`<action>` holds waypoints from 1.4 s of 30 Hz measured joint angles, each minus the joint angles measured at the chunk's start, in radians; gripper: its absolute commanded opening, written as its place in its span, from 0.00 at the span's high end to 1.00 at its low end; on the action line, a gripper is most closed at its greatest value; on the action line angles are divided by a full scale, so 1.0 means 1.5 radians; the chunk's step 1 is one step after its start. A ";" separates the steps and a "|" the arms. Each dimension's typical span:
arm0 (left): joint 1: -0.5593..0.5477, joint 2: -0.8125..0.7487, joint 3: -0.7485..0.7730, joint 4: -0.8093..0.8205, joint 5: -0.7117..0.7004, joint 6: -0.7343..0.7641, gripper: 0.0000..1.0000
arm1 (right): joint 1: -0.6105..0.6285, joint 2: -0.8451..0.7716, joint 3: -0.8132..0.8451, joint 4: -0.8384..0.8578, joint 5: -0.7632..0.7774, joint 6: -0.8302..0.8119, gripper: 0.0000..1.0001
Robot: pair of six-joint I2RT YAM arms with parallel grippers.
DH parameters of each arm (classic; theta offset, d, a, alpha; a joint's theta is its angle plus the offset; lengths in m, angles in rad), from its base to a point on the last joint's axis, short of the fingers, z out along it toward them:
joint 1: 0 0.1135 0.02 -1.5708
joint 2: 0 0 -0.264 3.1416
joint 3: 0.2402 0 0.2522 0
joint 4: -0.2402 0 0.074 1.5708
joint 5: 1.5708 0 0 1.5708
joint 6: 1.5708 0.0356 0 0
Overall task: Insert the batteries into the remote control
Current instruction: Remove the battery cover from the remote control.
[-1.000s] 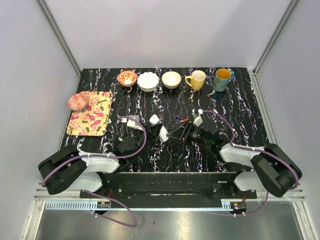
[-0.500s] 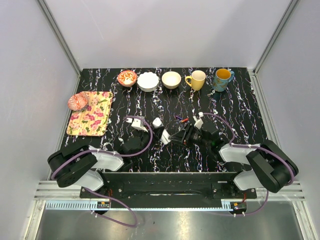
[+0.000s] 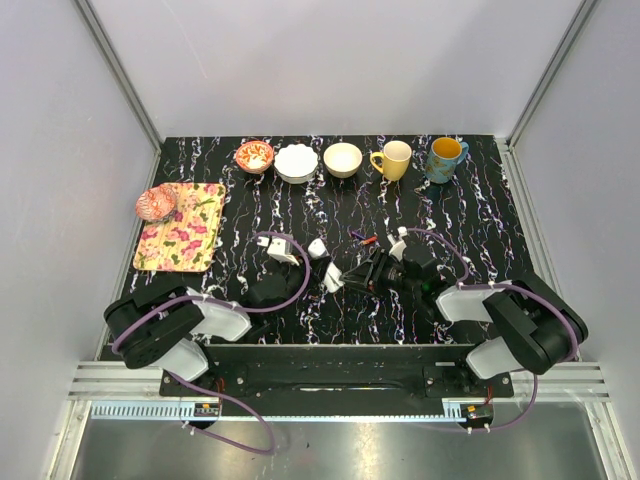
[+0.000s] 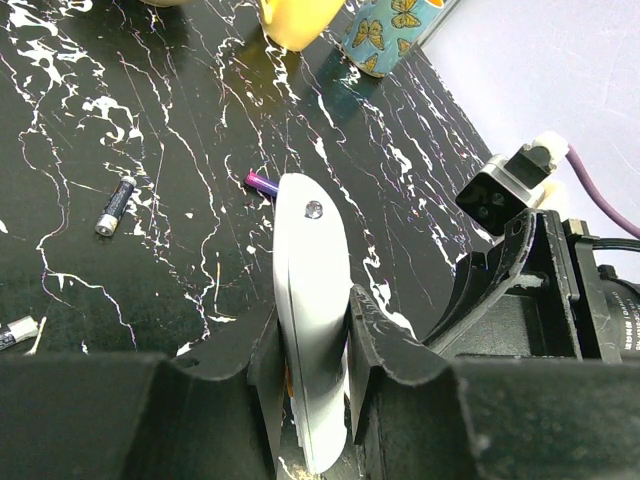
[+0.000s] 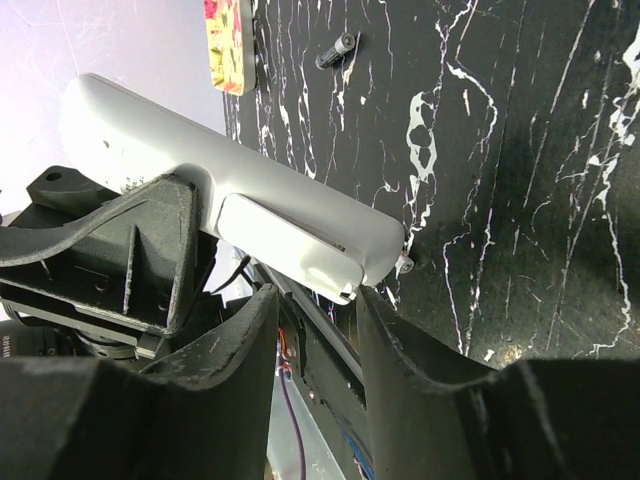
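Observation:
The remote control (image 4: 310, 290) is a slim white bar held on edge, and my left gripper (image 4: 312, 312) is shut on its middle. In the top view the remote control (image 3: 332, 279) sits mid-table between both arms. My right gripper (image 5: 315, 292) is open, with its fingertips (image 5: 385, 305) at the remote control's (image 5: 200, 170) near end, beside a raised cover panel (image 5: 285, 238). Nothing lies deeper between its jaws. Loose batteries lie on the table: a dark one (image 4: 115, 205), a magenta one (image 4: 262, 182) behind the remote, and one (image 4: 15, 331) at the left edge. Two batteries show in the right wrist view.
Three bowls (image 3: 296, 162) and two mugs, one yellow (image 3: 393, 159) and one blue (image 3: 444, 158), line the back edge. A floral tray (image 3: 185, 235) with a pink object (image 3: 156, 203) lies at the left. Two batteries (image 3: 357, 235) rest just behind the grippers.
My left arm has lowered slightly, carrying the remote down with it. The right gripper has shifted a little to meet it. Neither gripper's jaws changed.

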 measured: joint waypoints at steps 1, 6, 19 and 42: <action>0.000 0.001 0.000 0.001 0.000 0.000 1.00 | 0.000 0.002 0.000 0.002 0.000 -0.001 0.57; 0.000 0.003 0.000 0.004 0.000 0.000 1.00 | -0.001 0.007 -0.003 0.005 -0.004 -0.005 0.57; 0.000 0.030 0.000 0.019 -0.001 0.000 1.00 | -0.003 0.034 -0.010 0.007 -0.005 -0.012 0.56; 0.002 -0.080 0.008 -0.080 -0.015 0.010 1.00 | -0.015 -0.086 0.052 -0.202 0.017 -0.122 0.37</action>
